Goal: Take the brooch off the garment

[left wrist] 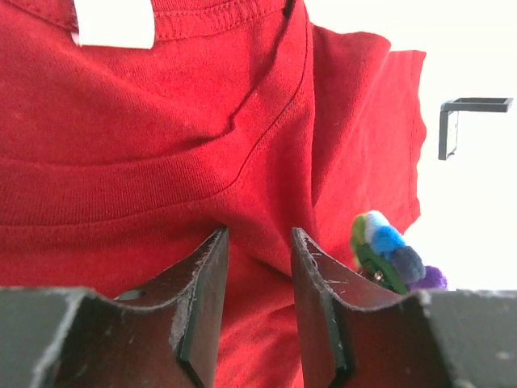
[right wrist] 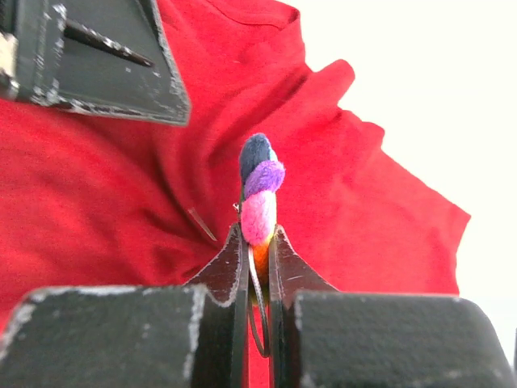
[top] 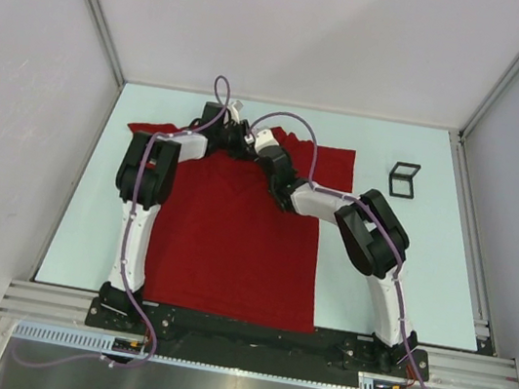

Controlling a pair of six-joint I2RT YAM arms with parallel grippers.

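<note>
- At the far, collar end of the shirt, both arms reach in together. The shirt lies flat on the table, neck away from the bases.
- Right gripper: clenched on the brooch. The brooch stands edge-on between the fingertips, beads above, with a thin wire running down the slot.
- Brooch position: just over the cloth beside the neckband. Cannot tell whether its pin is through the fabric.
- Left gripper: released, jaws parted by a narrow gap with nothing between them. Red cloth below the neckband shows behind, and the brooch just beside the right jaw. Contact with the cloth is uncertain.
- Judgement: the left gripper sits just beside the brooch, probably to pin the cloth down while the right pulls.
- Judgement: the edge-on grip suits a straight pull away from the fabric.
</note>
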